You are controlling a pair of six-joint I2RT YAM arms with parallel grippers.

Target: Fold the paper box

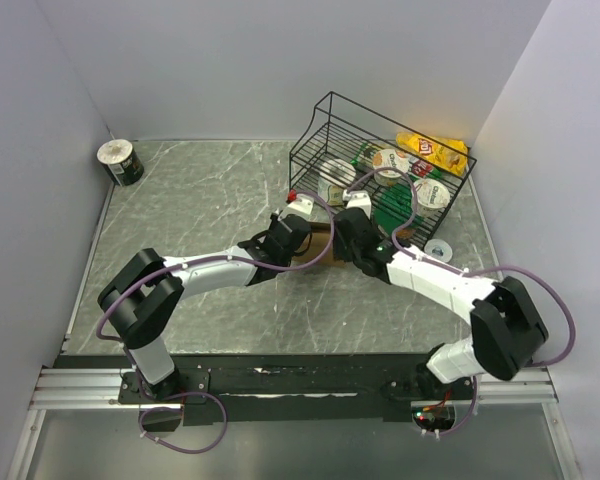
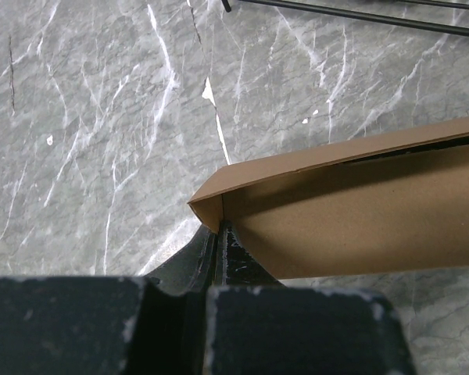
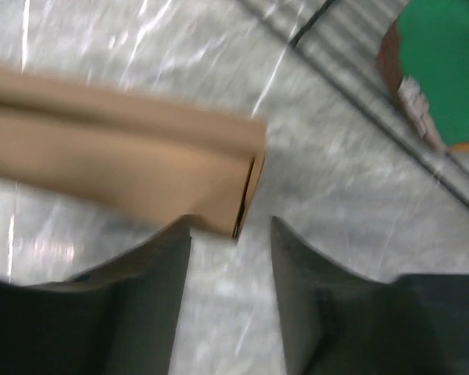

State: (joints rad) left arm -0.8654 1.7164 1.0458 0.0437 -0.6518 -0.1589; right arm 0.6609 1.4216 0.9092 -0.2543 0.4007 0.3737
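Half folded, or further? (RK)
Further, I judge: paper box (image 2: 359,211) lies on the bench (image 1: 210,190) near the wire basket (image 1: 311,124), walls up, looking still open. Left jaws pressed together at its corner; right jaws spread, just off its end. Final tuck unconfirmed. (JM)
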